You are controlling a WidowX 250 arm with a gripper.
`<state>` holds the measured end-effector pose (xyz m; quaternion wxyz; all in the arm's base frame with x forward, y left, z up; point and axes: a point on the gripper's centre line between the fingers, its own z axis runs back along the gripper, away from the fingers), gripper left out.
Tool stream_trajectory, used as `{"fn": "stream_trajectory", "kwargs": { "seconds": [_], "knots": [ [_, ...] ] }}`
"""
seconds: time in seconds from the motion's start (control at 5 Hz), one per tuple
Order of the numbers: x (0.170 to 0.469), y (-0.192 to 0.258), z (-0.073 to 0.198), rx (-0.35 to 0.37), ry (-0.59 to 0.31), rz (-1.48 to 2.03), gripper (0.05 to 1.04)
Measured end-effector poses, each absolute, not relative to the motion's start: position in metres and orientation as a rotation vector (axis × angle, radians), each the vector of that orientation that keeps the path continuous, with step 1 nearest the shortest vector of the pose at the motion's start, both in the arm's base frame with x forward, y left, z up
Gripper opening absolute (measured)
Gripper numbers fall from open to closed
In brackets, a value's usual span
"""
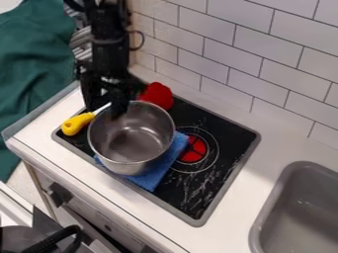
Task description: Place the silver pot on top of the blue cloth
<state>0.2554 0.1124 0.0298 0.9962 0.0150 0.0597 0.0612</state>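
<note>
1. From where I stand, the round silver metal pot sits over the blue fabric cloth, on the black glass cooktop. Cloth shows past its right and lower edges, with a small corner at its lower left.
2. The black two-finger gripper hangs at the pot's rim, on the upper-left side in the camera view. The pot's middle lies just below and slightly right of it, so the wall beside the gripper is the nearest part.
3. Whether the gripper is spread, pressed together or pinching the rim, I can't tell; black merges with black there.
4. Being round, the pot offers no long axis to line up with; what counts is which bit of rim the gripper meets.
5. A yellow-handled utensil lies at the gripper's left, its metal shank running up close to it. A red object is behind the pot.
6. I'd judge the placing nearly finished. If the rim is held, the next move is to let go and lift straight up; a sideways pull could drag pot and cloth together or catch the shank.
</note>
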Motion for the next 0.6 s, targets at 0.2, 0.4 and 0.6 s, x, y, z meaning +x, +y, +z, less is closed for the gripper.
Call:
{"fn": "stream_trajectory", "kwargs": {
  "seconds": [0.2,0.4,0.6],
  "knots": [
    [0.258,0.1,0.063,0.096,-0.007,0.096,1.014],
    [0.258,0.094,0.072,0.088,-0.082,0.082,1.008],
    [0.262,0.088,0.071,0.055,-0.121,0.061,1.005]
  ]
}}
